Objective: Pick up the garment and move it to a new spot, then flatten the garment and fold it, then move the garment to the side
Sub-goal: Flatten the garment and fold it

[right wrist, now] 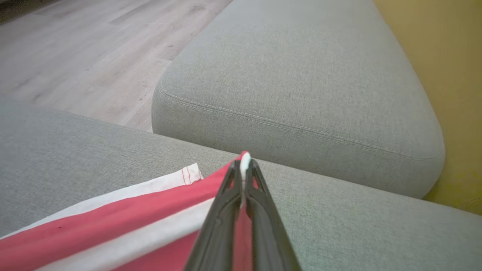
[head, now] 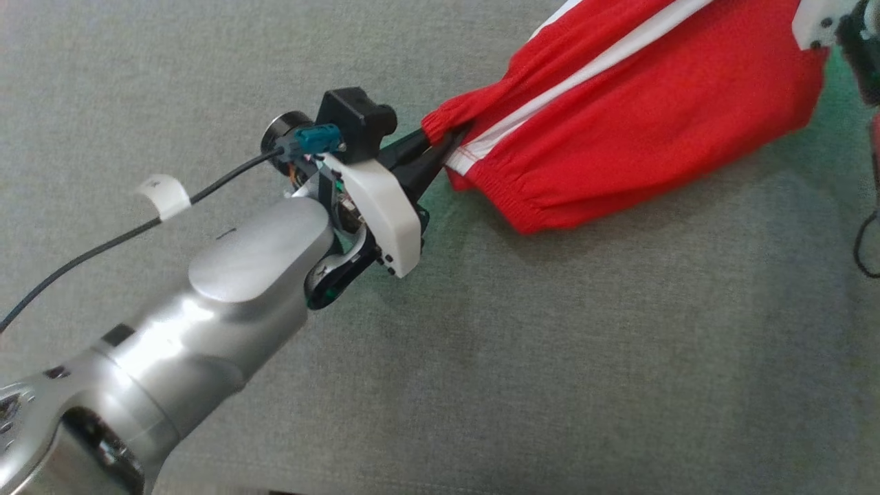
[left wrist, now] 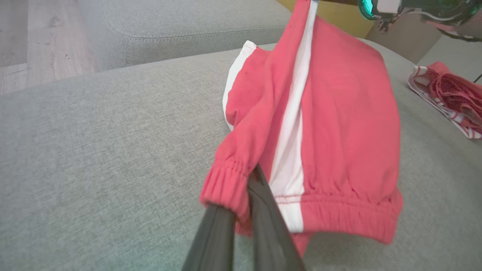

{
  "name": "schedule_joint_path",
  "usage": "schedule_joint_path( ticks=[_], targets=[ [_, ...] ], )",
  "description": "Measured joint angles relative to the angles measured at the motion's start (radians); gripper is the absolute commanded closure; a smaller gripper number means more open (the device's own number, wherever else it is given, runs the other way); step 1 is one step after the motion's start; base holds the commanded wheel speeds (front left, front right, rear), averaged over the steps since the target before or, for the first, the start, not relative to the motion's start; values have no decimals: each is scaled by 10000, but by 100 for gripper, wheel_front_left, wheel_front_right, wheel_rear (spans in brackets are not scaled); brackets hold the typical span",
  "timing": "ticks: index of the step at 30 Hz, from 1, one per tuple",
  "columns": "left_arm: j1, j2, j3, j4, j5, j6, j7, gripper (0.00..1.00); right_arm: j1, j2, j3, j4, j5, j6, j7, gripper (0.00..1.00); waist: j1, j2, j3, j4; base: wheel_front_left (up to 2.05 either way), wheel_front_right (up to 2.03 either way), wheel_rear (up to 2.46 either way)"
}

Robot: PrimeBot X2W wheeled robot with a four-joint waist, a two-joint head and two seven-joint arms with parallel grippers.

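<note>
holding the red garment [head: 619, 117] strung between both arms over the grey sofa cushion [head: 550, 357]. left gripper [head: 434, 146] is clamped on the elastic band at one corner. right gripper [right wrist: 244, 167] is pinched tight on a thin edge of cloth at the far end, with white trim poking out past its tips. my read: the two-corner grip is there so the cloth hangs stretched and can be laid down flat, not bunched. looks like the carry/lay-out step, folding not begun. lower part sags and seems to brush the cushion in the left wrist view, can't confirm contact. cut off: the garment's far end and most of the right gripper run out of the head view, top right. underside of the cloth is hidden. a second red-and-white bundle [left wrist: 448, 94] lies well apart on the sofa, can't tell what it is.
</note>
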State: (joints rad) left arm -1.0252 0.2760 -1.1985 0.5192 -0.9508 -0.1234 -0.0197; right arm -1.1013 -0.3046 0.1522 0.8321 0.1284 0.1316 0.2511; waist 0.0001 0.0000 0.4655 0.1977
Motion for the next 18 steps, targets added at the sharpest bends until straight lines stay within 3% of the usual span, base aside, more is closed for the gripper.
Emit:
schedule_joint_path(
  ticks=[8,9,10,11,18],
  targets=[
    [-260,-359,-69,518,-4,-13,-349,100,-631,-44,90,1087,-155,0,-721,100,0,0,334,358,0,0,0],
    [-267,-385,-82,581,-10,-15,-359,100,-669,-48,88,1200,-174,0,-842,23,0,0,351,385,0,0,0],
    [-268,-418,-79,656,-81,-15,-414,24,-719,-50,56,1337,-226,0,-917,0,-1,0,366,411,0,0,0],
    [-268,-456,-67,736,-119,-13,-506,0,-784,-54,42,1480,-234,0,-934,0,-1,0,378,434,0,0,0],
    [-283,-522,15,1538,-142,291,-972,0,-1115,-96,-174,2065,-330,0,-1592,0,0,0,293,430,0,0,0]
  ],
)
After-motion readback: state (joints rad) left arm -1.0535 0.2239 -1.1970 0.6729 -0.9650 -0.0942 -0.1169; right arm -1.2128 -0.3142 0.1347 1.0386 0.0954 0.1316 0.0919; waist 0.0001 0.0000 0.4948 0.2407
